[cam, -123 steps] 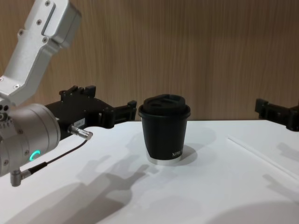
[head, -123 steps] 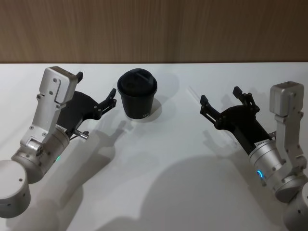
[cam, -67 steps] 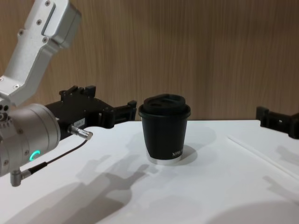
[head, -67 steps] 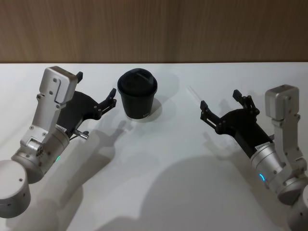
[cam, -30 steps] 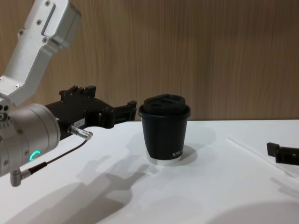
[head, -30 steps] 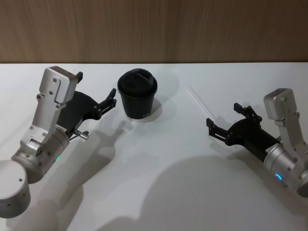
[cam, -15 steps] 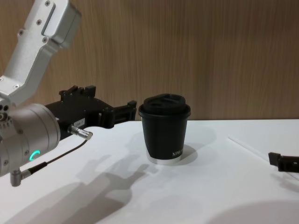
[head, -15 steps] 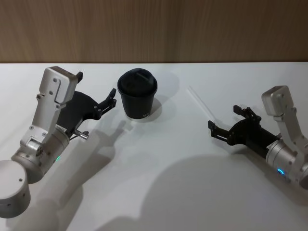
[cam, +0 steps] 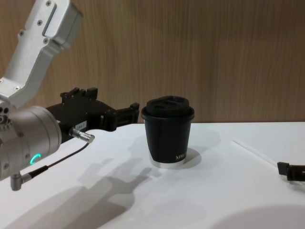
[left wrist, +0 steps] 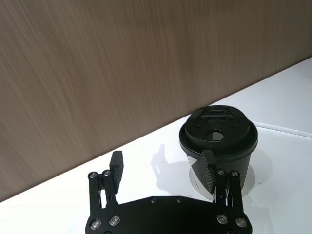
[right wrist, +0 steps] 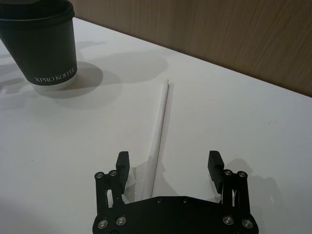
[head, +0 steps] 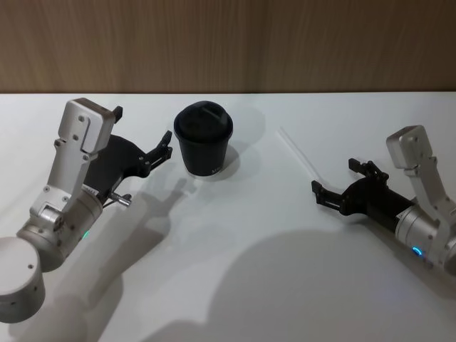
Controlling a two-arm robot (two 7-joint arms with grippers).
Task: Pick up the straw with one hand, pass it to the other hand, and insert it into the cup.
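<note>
wrist view: right end effector (right wrist: 168,158) spread, straddling straw (right wrist: 161,122) | left end effector (head: 143,124) spread, beside cup (head: 204,142)

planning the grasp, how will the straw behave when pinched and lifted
The straw is a thin tube lying flat on the table, so it will probably roll if nudged. It looks light and straight, likely stiff enough to lift, though the right gripper might squash it.
</note>
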